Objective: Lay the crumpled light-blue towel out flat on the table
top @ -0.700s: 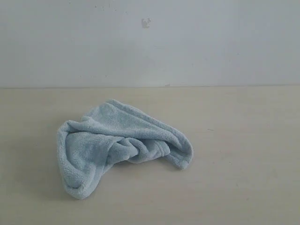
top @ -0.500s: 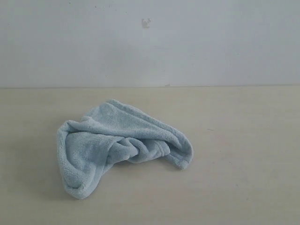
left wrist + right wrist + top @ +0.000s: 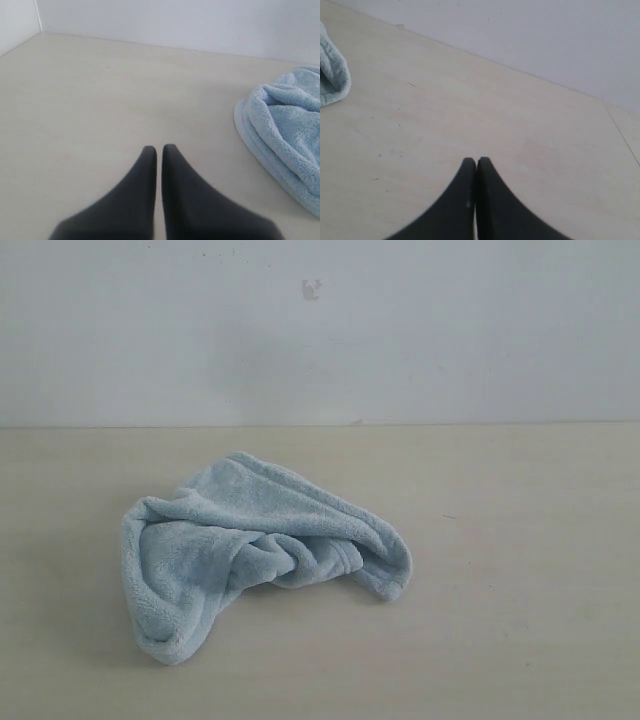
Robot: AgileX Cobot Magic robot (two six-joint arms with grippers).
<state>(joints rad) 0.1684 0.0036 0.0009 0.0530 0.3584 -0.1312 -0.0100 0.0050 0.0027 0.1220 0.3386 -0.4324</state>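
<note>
The light-blue towel (image 3: 250, 545) lies crumpled in a heap on the beige table (image 3: 520, 570), left of centre in the exterior view. No arm shows in that view. In the left wrist view my left gripper (image 3: 159, 149) is shut with nothing in it, over bare table, and the towel (image 3: 285, 135) lies off to one side, well apart from it. In the right wrist view my right gripper (image 3: 476, 161) is shut and empty; only a rounded end of the towel (image 3: 331, 75) shows at the frame's edge, far from it. No label is visible.
A white-grey wall (image 3: 320, 330) runs along the table's far edge. A side wall (image 3: 17, 20) meets the table at a corner in the left wrist view. A seam in the table (image 3: 622, 135) shows in the right wrist view.
</note>
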